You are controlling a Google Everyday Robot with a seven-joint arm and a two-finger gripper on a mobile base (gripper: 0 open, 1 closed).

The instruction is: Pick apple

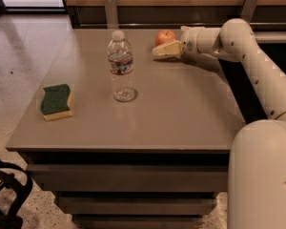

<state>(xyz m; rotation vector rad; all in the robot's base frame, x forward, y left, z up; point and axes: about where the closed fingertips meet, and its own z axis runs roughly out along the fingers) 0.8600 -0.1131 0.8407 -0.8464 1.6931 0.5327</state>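
Camera view. The tabletop (181,109) carries three items. The apple (165,36) rests upright on the surface close to the far edge, somewhat right of that edge's midpoint. It is not lifted.

The gripper (166,47) is at table height directly at the apple's near side, its pale tip appearing to touch the fruit or lie just beside it. The arm (257,66) reaches in from the right edge and runs roughly parallel to the far edge. Judgement: this low, sideways approach suits a round object, since it presents the widest part of the apple to the grasp. The gripper is spread, not closed or already pinching the apple.

The water bottle (121,66) stands upright left of centre, well apart from the apple and outside the arm's line of reach. The sponge (56,101) lies flat near the left edge, toward the near-left corner, and plays no part in the grasp
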